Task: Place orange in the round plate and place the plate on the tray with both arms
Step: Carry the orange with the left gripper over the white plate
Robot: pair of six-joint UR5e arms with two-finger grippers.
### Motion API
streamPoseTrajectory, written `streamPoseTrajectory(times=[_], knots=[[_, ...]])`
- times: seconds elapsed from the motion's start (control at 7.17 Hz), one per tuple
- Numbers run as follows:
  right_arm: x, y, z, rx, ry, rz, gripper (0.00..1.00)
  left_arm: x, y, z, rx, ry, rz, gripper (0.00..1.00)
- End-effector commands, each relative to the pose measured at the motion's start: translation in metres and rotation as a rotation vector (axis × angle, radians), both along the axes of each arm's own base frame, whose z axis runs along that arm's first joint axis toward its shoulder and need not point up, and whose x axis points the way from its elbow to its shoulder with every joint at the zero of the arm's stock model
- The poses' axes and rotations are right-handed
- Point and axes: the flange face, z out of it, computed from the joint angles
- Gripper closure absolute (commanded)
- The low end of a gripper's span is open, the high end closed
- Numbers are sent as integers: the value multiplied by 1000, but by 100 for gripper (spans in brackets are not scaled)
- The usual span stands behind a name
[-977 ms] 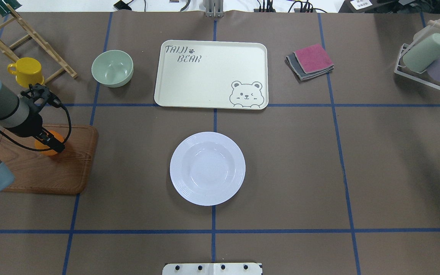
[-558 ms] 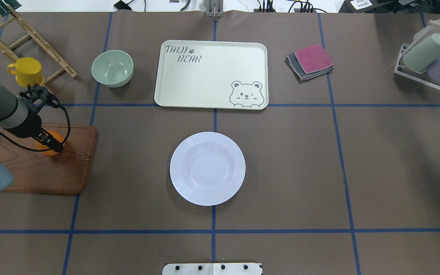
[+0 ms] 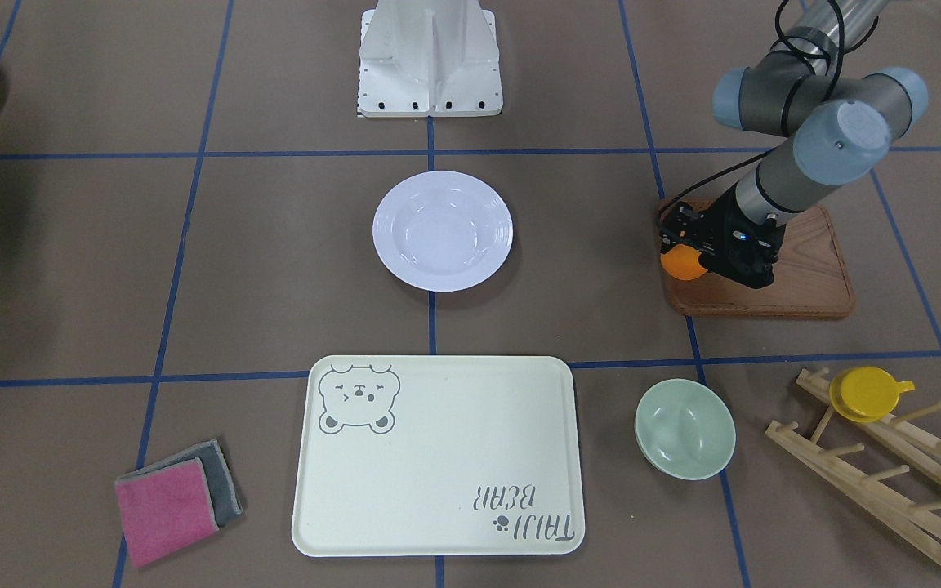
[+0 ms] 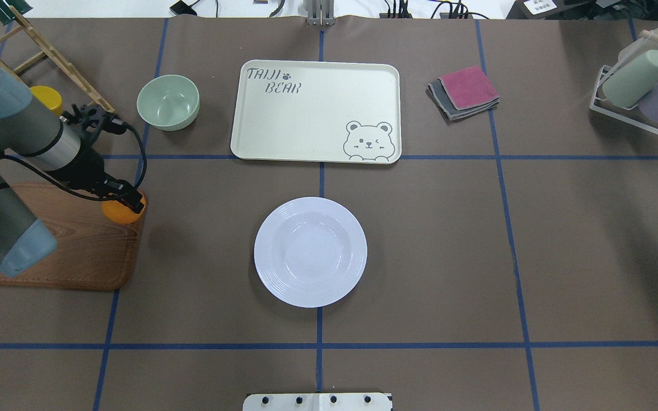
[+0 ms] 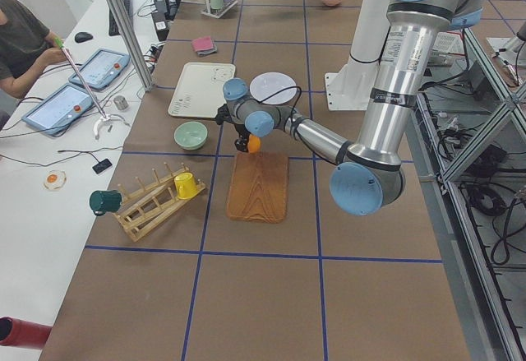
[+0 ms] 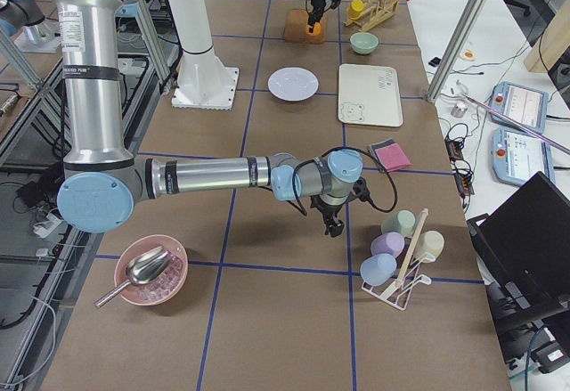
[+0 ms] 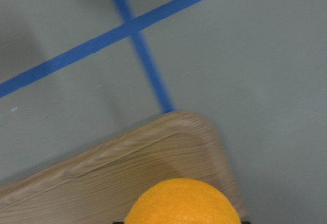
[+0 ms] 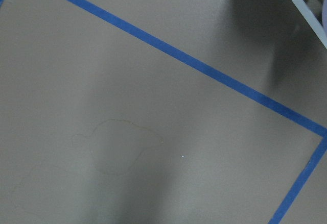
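1 orange (image 4: 116,213) moved to board (image 4: 77,251) corner, pinched by left gripper (image 4: 126,204); right gripper (image 6: 332,230) unclear; 1 plate (image 4: 310,252), 1 tray (image 4: 316,111).

orange (image 4: 118,213) 1 | plate (image 4: 310,252) 1 | tray (image 4: 315,114) 1 | green bowl (image 4: 168,101) 1 | board (image 4: 77,251) 1

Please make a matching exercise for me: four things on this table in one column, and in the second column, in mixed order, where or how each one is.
Things:
1. orange
2. round plate
3. tray
4. pale-green bowl

States:
A. bare, with a grey bear printed on it
B. beside the tray's short edge
C. held in the left gripper, over the wooden board's corner
D. empty, standing on the table

Pairs: 1-C, 2-D, 3-A, 4-B
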Motion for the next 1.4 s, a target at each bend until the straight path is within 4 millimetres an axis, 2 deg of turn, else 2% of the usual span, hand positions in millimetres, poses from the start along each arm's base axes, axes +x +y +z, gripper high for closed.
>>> streamPoseTrajectory(times=[0.0,0.14,0.28,0.42,0.56,0.7,0.98,1.12,1.26], knots=[[0,0,1,2,-1,1,0,70,16,-109,-207,60,-77,100],[0,0,0,3,-3,1,0,144,51,-174,-238,11,-132,100],[-1,-1,0,3,-3,1,0,191,54,-243,-239,-63,-163,100],[-1,-1,-3,7,-5,1,0,227,43,-270,-261,-99,-176,100],[0,-1,-4,8,-6,3,0,270,68,-269,-235,-143,-203,100],[-1,-1,-2,7,-5,1,0,276,71,-260,-204,-161,-224,100],[-1,-1,0,3,-4,1,0,277,69,-232,-185,-188,-224,100],[-1,-1,0,2,-4,2,0,275,67,-207,-137,-219,-214,100],[-1,-1,-1,4,-5,1,0,272,69,-208,-132,-209,-206,100]])
